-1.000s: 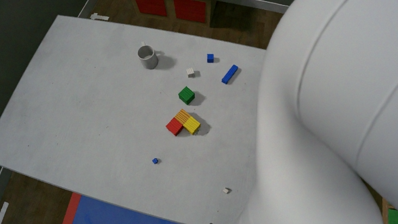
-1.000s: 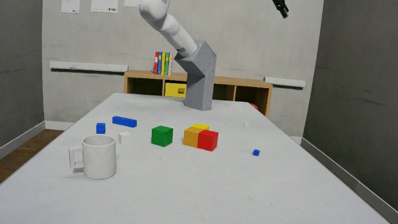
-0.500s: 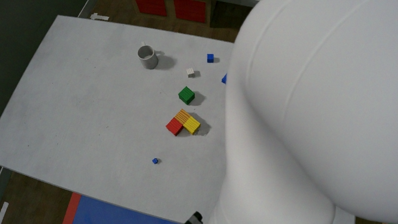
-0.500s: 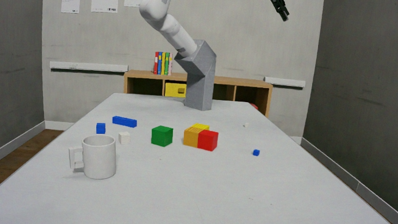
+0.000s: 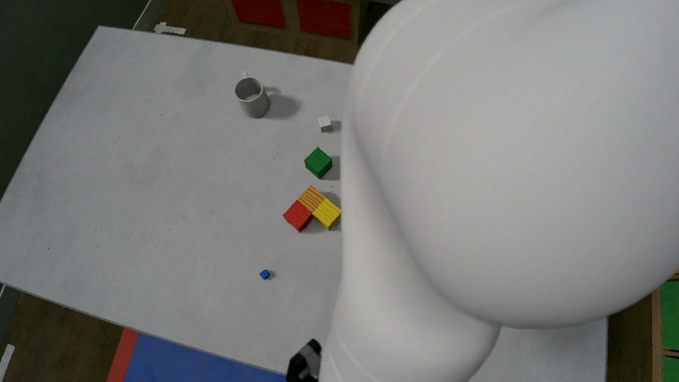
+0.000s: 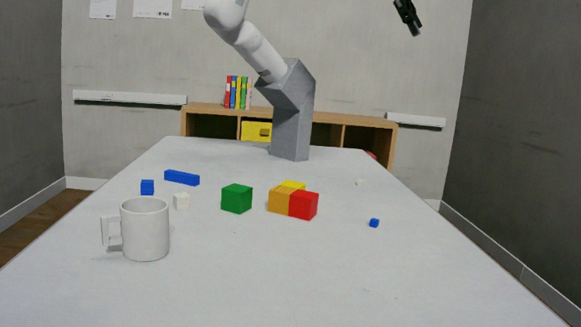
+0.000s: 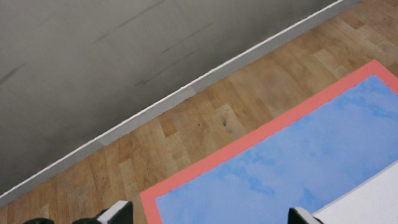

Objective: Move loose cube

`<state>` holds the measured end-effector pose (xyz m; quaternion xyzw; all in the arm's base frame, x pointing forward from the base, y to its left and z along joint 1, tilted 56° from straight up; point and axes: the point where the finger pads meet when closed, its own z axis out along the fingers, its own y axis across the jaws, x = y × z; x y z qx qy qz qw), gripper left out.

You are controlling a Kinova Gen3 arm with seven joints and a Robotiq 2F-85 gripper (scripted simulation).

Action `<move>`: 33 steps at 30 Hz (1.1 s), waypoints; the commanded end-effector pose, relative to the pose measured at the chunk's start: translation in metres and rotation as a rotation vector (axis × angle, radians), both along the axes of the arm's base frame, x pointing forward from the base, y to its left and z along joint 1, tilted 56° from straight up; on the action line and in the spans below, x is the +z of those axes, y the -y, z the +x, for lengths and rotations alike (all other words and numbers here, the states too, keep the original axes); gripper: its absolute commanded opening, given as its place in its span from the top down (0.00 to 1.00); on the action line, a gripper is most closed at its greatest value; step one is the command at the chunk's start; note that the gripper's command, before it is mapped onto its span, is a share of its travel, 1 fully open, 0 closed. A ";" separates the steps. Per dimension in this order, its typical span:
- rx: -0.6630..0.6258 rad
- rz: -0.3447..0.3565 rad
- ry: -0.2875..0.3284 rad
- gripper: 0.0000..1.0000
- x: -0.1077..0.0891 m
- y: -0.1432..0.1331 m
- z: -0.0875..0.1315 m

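The loose green cube [image 5: 317,162] [image 6: 236,198] stands alone on the white table [image 5: 119,189] [image 6: 284,276], a short gap from the group. The orange cube [image 5: 311,197] [image 6: 279,199], red cube [image 5: 298,214] [image 6: 303,204] and yellow cube [image 5: 326,212] [image 6: 292,184] touch in an L. The open corner lies between the red and yellow cubes, on the side away from the green cube. My gripper [image 5: 303,365] [image 6: 406,16] [image 7: 210,220] is open and empty. It hangs high, off the table's edge, far from the cubes. The wrist view shows floor, wall, a blue mat with a red border and a bit of the table.
A white mug [image 5: 251,96] [image 6: 144,228], a small white cube [image 5: 325,123] [image 6: 181,200] and a tiny blue cube [image 5: 264,273] [image 6: 374,222] stand on the table. A blue cube [image 6: 147,186] and blue bar [image 6: 181,177] lie farther back. My arm's white link [image 5: 498,166] hides the table's right part.
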<state>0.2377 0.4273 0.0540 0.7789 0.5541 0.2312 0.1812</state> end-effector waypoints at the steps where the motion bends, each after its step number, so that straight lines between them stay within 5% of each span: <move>1: 0.003 -0.001 0.005 0.00 0.003 0.000 0.004; 33: -0.021 -0.033 0.050 0.00 0.021 0.032 0.054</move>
